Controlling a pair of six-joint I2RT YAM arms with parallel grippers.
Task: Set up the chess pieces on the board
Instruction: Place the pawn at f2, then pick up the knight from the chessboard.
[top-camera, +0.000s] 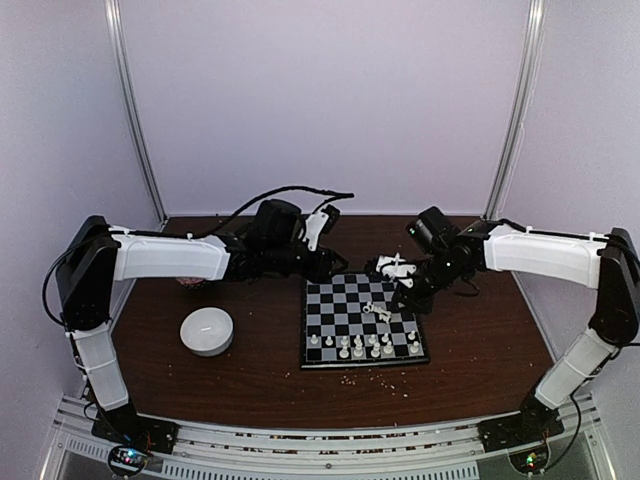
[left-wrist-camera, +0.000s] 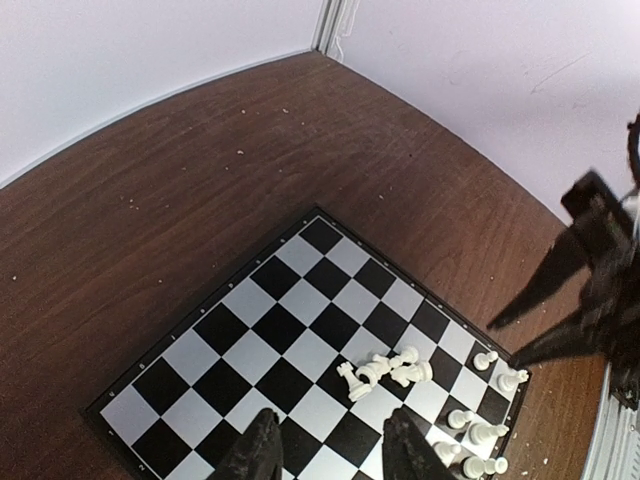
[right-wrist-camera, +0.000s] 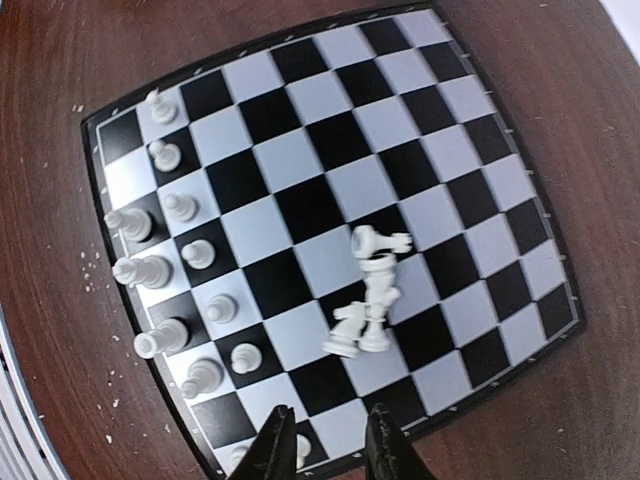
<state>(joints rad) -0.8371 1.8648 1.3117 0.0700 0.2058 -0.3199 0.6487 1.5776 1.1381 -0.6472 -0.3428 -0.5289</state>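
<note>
The board (top-camera: 335, 305) lies flat on the dark brown wooden table (top-camera: 250, 385), between the two arms and a little to the right of the middle. It is a small square of black and pale grey checks with a thin black rim, and I cannot make out any writing on it or on the arms.

The chess pieces (right-wrist-camera: 198, 253) are tiny, white and glossy, like moulded plastic. About ten of them stand upright in two rows along the edge of the board nearest the arm bases. The outer row holds the taller figures and the inner row the short round-headed ones. Roughly four more lie toppled in a small heap (right-wrist-camera: 370, 290) near the middle of the board, touching one another across a few squares. The rest of the squares are bare.

The left gripper (left-wrist-camera: 335, 452) hangs above the far left part of the board with its two dark fingers apart and nothing between them. The right gripper (right-wrist-camera: 328, 448) hovers over the right edge of the board, its fingers also parted and holding nothing. One small white piece on the board shows in the gap below them.

A round white bowl (top-camera: 207, 331) sits on the table well to the left of the board. Pale crumbs (top-camera: 370, 378) are scattered on the wood just beside the near edge of the board.
</note>
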